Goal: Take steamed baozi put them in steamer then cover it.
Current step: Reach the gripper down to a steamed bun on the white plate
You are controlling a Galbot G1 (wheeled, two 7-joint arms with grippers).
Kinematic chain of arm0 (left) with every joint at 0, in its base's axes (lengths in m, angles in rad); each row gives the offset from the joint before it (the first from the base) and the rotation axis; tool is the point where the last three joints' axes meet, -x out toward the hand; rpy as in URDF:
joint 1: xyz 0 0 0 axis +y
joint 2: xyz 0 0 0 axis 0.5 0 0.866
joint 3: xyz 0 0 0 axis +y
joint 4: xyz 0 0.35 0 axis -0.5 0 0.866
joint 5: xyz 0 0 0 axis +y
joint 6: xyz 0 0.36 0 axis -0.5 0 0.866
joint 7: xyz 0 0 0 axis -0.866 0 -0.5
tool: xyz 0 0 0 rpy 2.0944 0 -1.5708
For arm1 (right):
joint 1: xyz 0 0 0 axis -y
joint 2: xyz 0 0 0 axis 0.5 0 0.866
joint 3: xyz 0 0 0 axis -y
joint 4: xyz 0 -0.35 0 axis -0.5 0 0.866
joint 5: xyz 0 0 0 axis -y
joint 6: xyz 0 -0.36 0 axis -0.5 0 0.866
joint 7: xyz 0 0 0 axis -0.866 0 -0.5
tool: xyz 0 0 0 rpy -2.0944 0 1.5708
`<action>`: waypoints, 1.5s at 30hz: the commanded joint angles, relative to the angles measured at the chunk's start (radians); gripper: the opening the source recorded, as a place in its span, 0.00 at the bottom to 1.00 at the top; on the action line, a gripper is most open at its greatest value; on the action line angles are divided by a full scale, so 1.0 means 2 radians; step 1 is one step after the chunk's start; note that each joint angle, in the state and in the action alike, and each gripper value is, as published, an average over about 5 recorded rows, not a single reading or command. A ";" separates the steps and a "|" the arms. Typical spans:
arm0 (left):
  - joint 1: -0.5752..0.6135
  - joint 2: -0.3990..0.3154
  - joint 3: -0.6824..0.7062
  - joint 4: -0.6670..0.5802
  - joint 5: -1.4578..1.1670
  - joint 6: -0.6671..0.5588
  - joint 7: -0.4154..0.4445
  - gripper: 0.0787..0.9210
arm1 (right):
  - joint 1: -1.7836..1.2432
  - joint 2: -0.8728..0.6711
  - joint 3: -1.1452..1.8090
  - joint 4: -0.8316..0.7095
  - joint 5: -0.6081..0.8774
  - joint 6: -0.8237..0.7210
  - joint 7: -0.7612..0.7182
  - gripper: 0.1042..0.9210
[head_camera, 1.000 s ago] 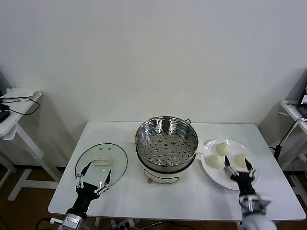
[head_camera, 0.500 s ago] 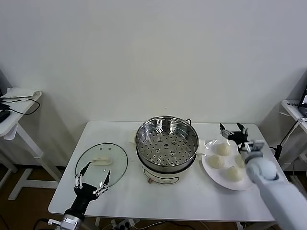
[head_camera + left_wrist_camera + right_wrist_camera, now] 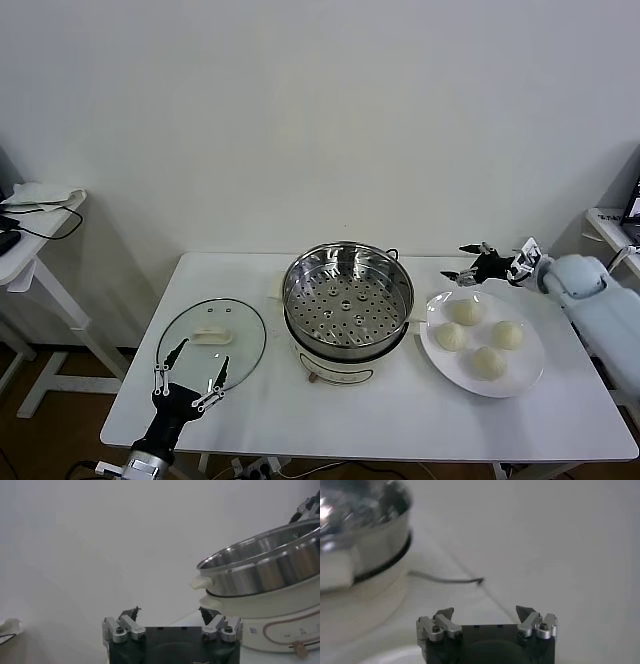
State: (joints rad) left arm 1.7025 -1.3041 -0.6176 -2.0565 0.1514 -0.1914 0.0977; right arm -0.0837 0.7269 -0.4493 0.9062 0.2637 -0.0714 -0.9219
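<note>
Right hand (image 3: 470,263) spread, over table's (image 3: 400,400) back edge – left hand (image 3: 190,368) spread at front

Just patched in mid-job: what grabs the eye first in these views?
The shiny steamer stands empty at the table's centre, its perforated tray bare. To its right, four baozi sit on a white plate, with the right gripper open above the plate's far edge. The glass lid lies flat to the left, the open left gripper over its near edge.
</note>
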 commanded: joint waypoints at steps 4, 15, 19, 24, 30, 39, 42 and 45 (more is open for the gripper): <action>0.011 -0.003 -0.006 -0.014 0.000 0.002 -0.001 0.88 | 0.127 0.064 -0.131 -0.102 -0.206 0.035 -0.154 0.88; 0.016 -0.007 -0.010 -0.014 0.000 0.000 -0.004 0.88 | 0.110 0.123 -0.114 -0.165 -0.279 0.082 -0.153 0.88; 0.017 -0.007 -0.009 -0.008 0.004 0.004 -0.009 0.88 | 0.101 0.131 -0.113 -0.173 -0.291 0.089 -0.149 0.88; 0.017 -0.009 -0.006 -0.004 0.006 0.007 -0.012 0.88 | 0.091 0.137 -0.112 -0.179 -0.294 0.091 -0.141 0.88; 0.016 -0.009 -0.007 -0.008 0.006 0.010 -0.013 0.88 | 0.080 0.140 -0.110 -0.183 -0.299 0.093 -0.130 0.88; 0.017 -0.009 -0.010 -0.013 0.005 0.010 -0.014 0.88 | 0.068 0.143 -0.104 -0.191 -0.298 0.092 -0.111 0.88; 0.019 -0.009 -0.009 -0.014 0.005 0.010 -0.015 0.88 | 0.065 0.146 -0.101 -0.193 -0.298 0.092 -0.106 0.88; 0.021 -0.009 -0.007 -0.016 0.005 0.010 -0.016 0.88 | 0.063 0.149 -0.097 -0.198 -0.297 0.092 -0.100 0.88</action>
State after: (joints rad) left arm 1.7404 -1.3222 -0.6350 -2.0869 0.1605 -0.1744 0.0674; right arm 0.0526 1.0140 -0.6506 0.5304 -0.3172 0.1086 -1.1438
